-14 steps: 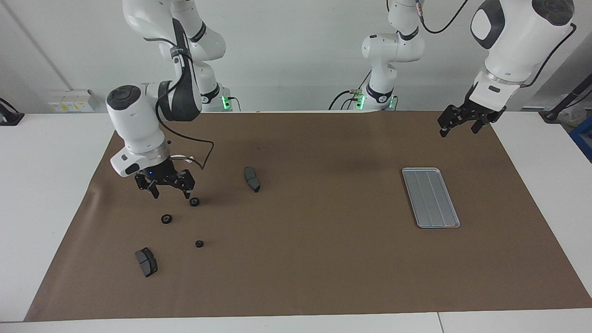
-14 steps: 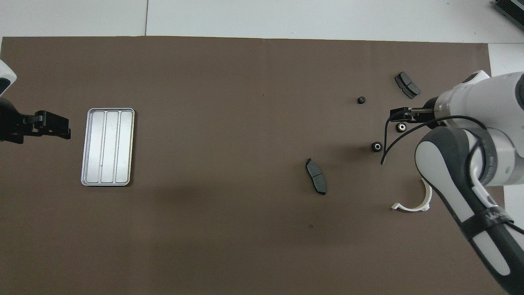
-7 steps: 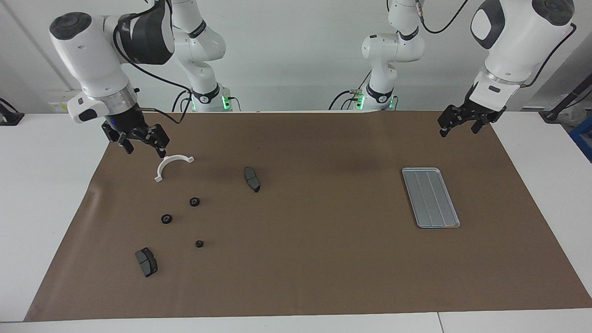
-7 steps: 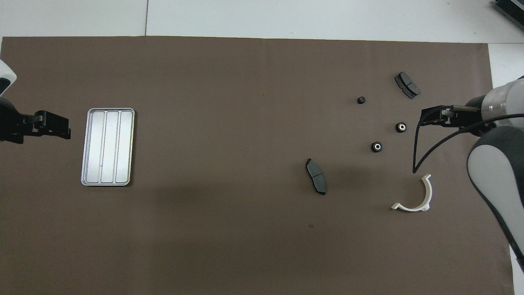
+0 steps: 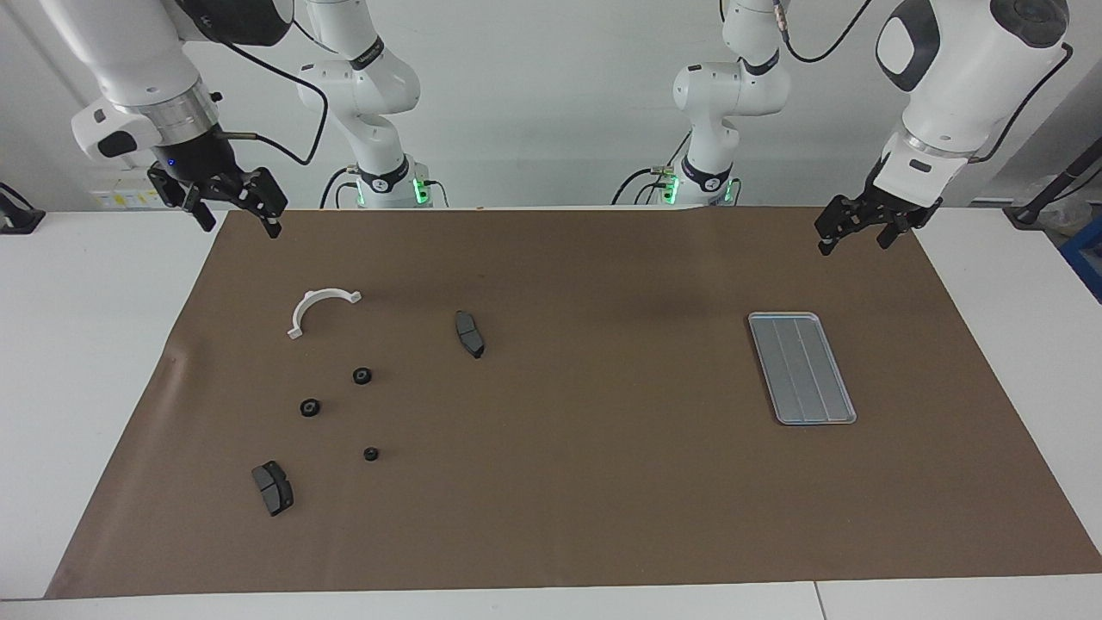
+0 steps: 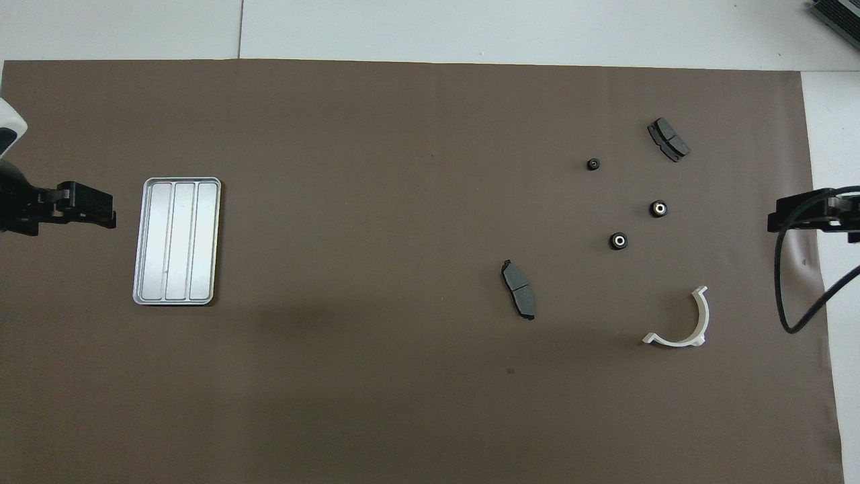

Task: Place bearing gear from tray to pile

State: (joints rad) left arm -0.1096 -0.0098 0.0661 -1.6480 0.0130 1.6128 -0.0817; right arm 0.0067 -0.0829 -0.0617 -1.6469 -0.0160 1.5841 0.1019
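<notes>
Three small black bearing gears (image 5: 362, 375) (image 5: 310, 407) (image 5: 371, 454) lie on the brown mat at the right arm's end, among the pile: a white half-ring bracket (image 5: 320, 308) and two dark brake pads (image 5: 469, 333) (image 5: 272, 487). In the overhead view the gears (image 6: 618, 240) (image 6: 659, 209) (image 6: 593, 164) lie between the bracket (image 6: 682, 323) and one pad (image 6: 668, 139). The silver tray (image 5: 801, 368) (image 6: 177, 240) at the left arm's end holds nothing. My right gripper (image 5: 241, 226) (image 6: 772, 222) hangs open and empty over the mat's edge. My left gripper (image 5: 854, 244) (image 6: 111, 218) waits open above the mat beside the tray.
The brown mat (image 5: 603, 482) covers most of the white table (image 5: 86, 362). A black cable (image 6: 793, 296) loops down from the right arm over the mat's edge.
My right gripper has risen and pulled away from over the gears to the mat's edge, uncovering the white bracket. The left arm and all parts have stayed put.
</notes>
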